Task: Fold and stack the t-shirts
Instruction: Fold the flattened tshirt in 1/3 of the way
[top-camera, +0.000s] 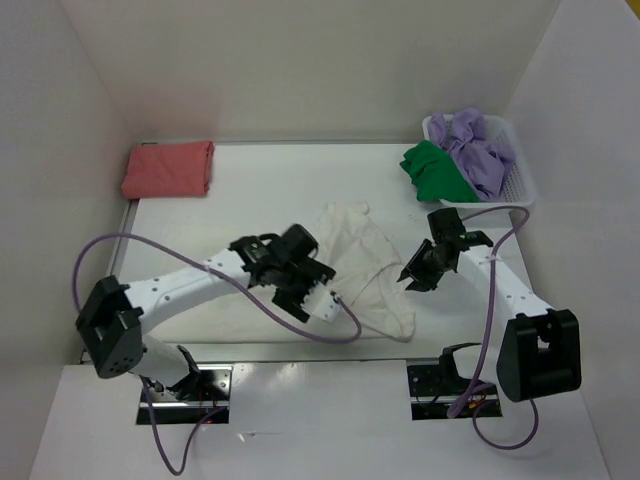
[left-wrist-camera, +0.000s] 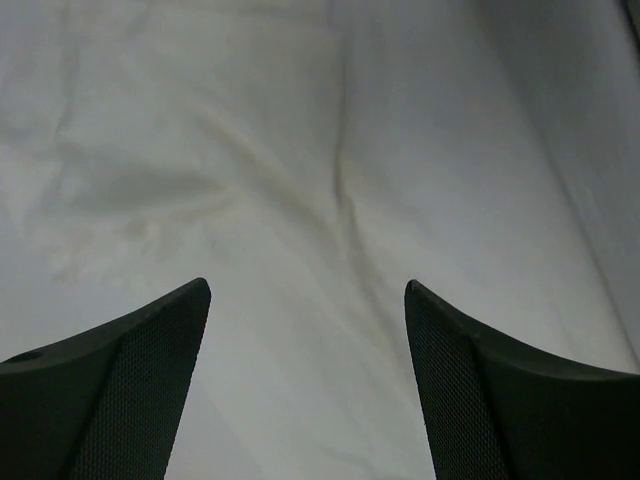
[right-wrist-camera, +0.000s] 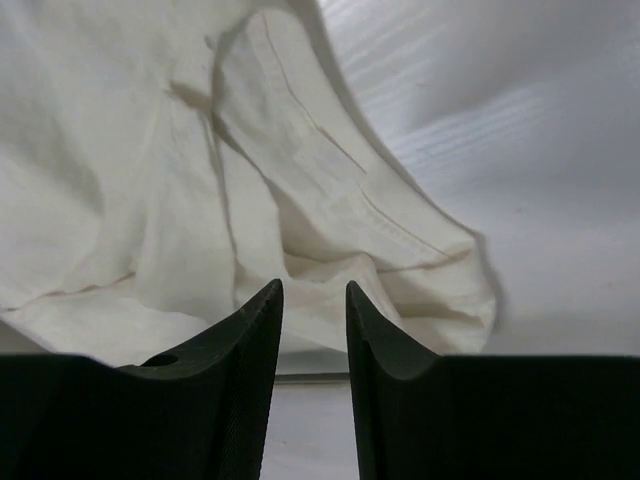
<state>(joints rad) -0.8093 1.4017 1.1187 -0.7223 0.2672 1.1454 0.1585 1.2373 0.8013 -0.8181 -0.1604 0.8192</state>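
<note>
Two grippers are working at the cream-white shirt (top-camera: 360, 250) and neither one has cloth in it: the left gripper (left-wrist-camera: 308, 287) is moving fast, well above the shirt, with its jaws spread wide and only rumpled fabric showing in the gap. The right gripper (right-wrist-camera: 314, 288) sits at the shirt's right edge, jaws parted by a narrow slit, tips aimed at a bunched, doubled-over corner with nothing pinched. That pairing reads like a set-up for grabbing opposite sides, because the cream-white shirt lies loose and wrinkled on the table (top-camera: 260, 200), not yet squared for a fold. Behind it, at the back left of the table, the salmon-red shirt (top-camera: 168, 170) rests as a tidy folded rectangle, likely the base of the stack. Off to its far right, the white mesh basket (top-camera: 522, 185) holds the green shirt (top-camera: 435, 172) and the lavender shirt (top-camera: 478, 150), both crumpled. The green one seems to spill over the rim on the side towards the cream-white shirt, so those two look to be waiting their turn
</note>
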